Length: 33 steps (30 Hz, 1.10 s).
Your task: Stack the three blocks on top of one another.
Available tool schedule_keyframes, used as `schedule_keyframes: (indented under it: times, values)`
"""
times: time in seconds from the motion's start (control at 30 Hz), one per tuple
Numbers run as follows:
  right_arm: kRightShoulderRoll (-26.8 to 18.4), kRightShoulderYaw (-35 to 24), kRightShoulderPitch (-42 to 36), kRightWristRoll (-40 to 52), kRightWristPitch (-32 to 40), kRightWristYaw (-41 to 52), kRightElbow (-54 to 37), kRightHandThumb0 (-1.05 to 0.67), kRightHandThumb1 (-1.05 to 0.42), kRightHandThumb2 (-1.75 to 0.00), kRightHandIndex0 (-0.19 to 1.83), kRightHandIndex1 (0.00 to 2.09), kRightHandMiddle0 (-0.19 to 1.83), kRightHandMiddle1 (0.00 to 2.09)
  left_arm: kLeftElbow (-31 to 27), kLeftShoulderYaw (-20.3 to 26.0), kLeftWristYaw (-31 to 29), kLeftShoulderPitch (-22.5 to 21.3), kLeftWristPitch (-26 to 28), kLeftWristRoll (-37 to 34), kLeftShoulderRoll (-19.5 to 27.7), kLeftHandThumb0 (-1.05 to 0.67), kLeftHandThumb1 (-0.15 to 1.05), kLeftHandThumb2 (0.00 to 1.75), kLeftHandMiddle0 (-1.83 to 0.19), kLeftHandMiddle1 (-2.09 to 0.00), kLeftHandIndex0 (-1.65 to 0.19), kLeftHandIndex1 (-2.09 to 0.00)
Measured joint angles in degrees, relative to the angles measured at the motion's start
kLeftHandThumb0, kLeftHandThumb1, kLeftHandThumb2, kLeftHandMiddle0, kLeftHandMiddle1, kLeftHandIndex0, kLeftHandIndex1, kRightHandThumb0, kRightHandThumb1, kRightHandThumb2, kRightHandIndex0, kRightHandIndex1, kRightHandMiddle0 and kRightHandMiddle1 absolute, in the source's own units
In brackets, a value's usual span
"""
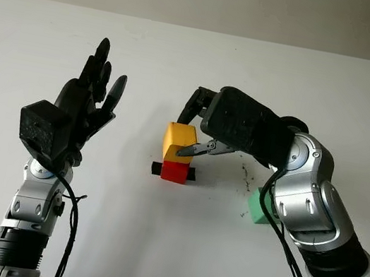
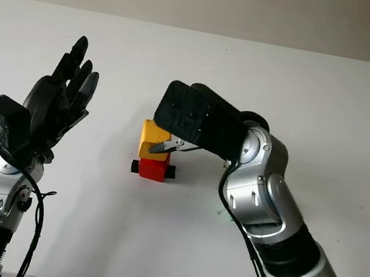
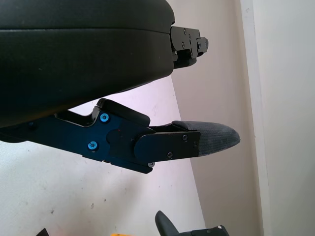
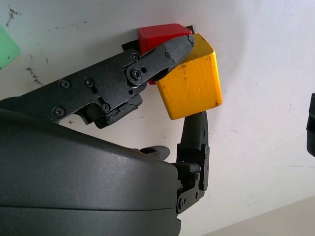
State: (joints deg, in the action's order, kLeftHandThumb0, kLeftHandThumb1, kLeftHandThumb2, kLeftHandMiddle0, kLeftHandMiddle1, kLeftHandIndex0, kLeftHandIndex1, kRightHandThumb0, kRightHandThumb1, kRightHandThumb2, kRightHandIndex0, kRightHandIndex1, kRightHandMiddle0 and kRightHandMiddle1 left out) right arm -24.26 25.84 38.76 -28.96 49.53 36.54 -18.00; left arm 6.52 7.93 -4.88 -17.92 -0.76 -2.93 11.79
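A yellow block (image 1: 179,137) sits on top of a red block (image 1: 174,173) near the middle of the white table, shifted a little to the left of it and slightly tilted. My right hand (image 1: 189,133) is shut on the yellow block; one finger (image 4: 195,129) presses its far side and the thumb (image 4: 170,50) its near side. The red block (image 4: 162,34) shows just below the yellow one (image 4: 192,81). A green block (image 1: 256,208) lies to the right, half hidden behind my right forearm. My left hand (image 1: 90,97) is raised at the left, open, well away from the blocks.
A black strip (image 1: 157,169) pokes out from under the red block on both sides. Dark scribble marks (image 1: 243,175) stain the table between the stack and the green block. The table's far edge (image 1: 190,27) meets a pale wall.
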Motion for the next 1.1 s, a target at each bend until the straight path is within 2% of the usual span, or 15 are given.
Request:
schedule_keyframes:
  times: [0.53, 0.9, 0.97, 1.0, 1.03, 1.1]
  values:
    - [-0.7, 0.3, -1.2, 0.1, -0.5, 0.1, 0.0, -0.43, -1.01, -0.05, 0.32, 0.03, 0.17, 1.69, -0.1, 0.0, 0.2, 0.0, 0.0, -0.1, 0.0, -0.68, 1.05, 0.45, 0.05, -0.05, 0.05, -0.05]
    - [-0.9, -0.2, -2.5, 0.6, -4.0, 0.0, 0.0, -0.43, -1.00, -0.05, 0.32, 0.04, 0.27, 1.66, -1.1, 0.0, 0.0, 0.4, 0.2, -1.1, 0.0, -0.67, 1.05, 0.46, 0.06, -0.05, 0.07, -0.05]
    - [-0.9, -0.8, -2.8, 1.5, -4.1, 0.1, 0.0, -0.49, -0.97, -0.04, 0.27, 0.02, 0.16, 1.54, -1.2, 0.0, 0.0, 0.4, 0.2, -1.1, 0.0, -0.66, 1.05, 0.47, 0.07, -0.05, 0.07, -0.05]
    - [-1.0, -1.0, -2.8, 1.9, -4.1, 0.8, 0.0, -0.53, -0.95, -0.05, 0.21, 0.02, 0.09, 1.34, -1.2, 0.0, 0.0, 0.4, 0.2, -1.1, 0.0, -0.65, 1.05, 0.47, 0.07, -0.05, 0.07, -0.05]
    - [-1.2, -1.0, -2.8, 2.2, -4.1, 1.6, 0.0, -0.55, -0.94, -0.05, 0.18, 0.02, 0.06, 1.24, -1.2, 0.0, -0.1, 0.4, 0.2, -1.1, 0.0, -0.65, 1.05, 0.47, 0.07, -0.05, 0.07, -0.05]
    - [-2.1, -0.7, -2.7, 2.6, -4.1, 4.0, 0.0, -0.63, -0.92, -0.05, 0.06, 0.03, 0.03, 0.76, -1.2, 0.0, -0.1, 0.5, 0.2, -1.1, 0.0, -0.66, 1.05, 0.47, 0.07, -0.05, 0.06, -0.05]
